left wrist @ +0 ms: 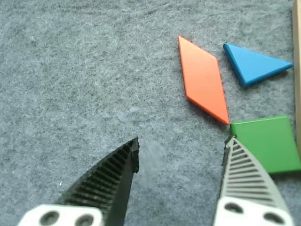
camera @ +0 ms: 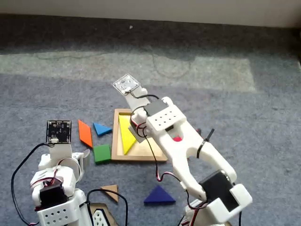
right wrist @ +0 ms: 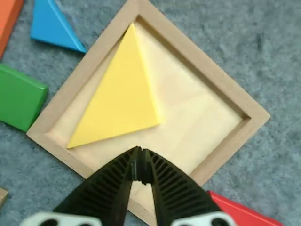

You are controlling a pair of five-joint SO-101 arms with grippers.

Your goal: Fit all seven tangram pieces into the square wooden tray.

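Right gripper (right wrist: 140,165) has its black fingers pressed together with nothing between them, tips over the wooden tray (right wrist: 202,52) near one rim. Left gripper (left wrist: 183,146) is spread wide and empty above the grey carpet (left wrist: 70,70), one fingertip just beside the green square (left wrist: 270,141). A red piece (right wrist: 240,214) beside the tray is cut off at the picture's edge, so its shape cannot be told. In the high view the right arm (camera: 188,150) hides much of the tray. A yellow triangle (right wrist: 120,94) lies inside the tray, its long side slanting away from one wall. An orange slanted piece (left wrist: 203,79), a light blue triangle (left wrist: 254,63), a dark blue triangle (camera: 159,195) and a tan triangle (camera: 111,190) lie on the carpet, which runs back to a pale wall (camera: 188,7)
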